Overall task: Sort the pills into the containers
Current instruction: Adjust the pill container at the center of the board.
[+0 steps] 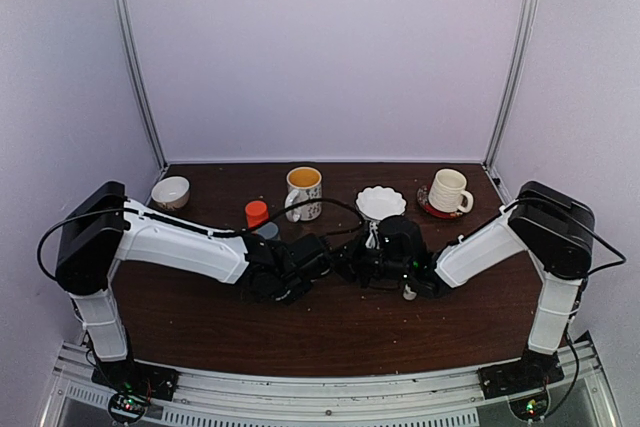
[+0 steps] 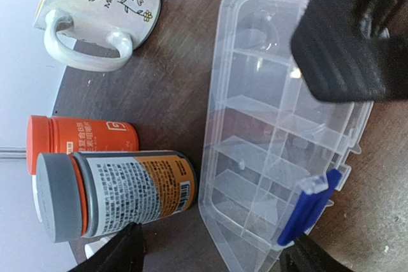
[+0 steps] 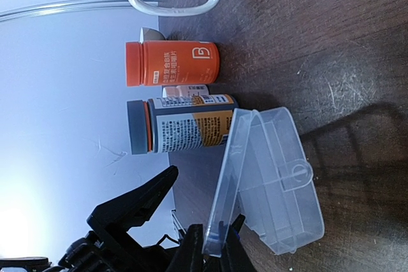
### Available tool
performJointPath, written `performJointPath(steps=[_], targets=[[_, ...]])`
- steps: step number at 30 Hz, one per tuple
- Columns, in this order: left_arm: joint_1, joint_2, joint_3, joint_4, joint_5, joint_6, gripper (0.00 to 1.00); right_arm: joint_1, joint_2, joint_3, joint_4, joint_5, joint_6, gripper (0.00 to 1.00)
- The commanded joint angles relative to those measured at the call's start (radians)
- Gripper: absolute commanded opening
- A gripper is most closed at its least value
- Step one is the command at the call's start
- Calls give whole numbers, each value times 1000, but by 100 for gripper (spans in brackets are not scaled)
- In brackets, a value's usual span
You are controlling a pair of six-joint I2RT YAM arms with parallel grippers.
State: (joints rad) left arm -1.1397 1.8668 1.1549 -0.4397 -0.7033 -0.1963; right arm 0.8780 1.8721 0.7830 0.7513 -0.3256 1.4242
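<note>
Now the lid (image 3: 226, 189) is gripped by the right pincer (image 3: 213, 250); the clear box is before the open left pincer (image 2: 213, 256).

- The left arm (image 1: 190, 242) stretches low toward the middle; the left pincer (image 2: 213, 253) is spread wide.
- The right arm (image 1: 480, 247) stretches in opposite it; the right pincer (image 3: 213, 250) is pinched tight on the clear lid (image 3: 233, 176).
</note>
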Motion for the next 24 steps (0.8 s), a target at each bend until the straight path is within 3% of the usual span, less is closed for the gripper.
performJointPath(steps=[1,5,9,19,24], targets=[[6,10,31,38,-24,12,68,-7,-27,21,2,-10,5,8],[6,24,52,15,-65,8,49,-7,-28,19,2,-11,4,10],[7,36,59,13,-64,11,40,-8,-25,19,9,-12,8,14],[7,80,97,-3,-59,16,34,-13,-10,28,15,-14,4,25],[18,86,104,-2,-47,19,35,-22,-14,32,9,-12,-5,37]])
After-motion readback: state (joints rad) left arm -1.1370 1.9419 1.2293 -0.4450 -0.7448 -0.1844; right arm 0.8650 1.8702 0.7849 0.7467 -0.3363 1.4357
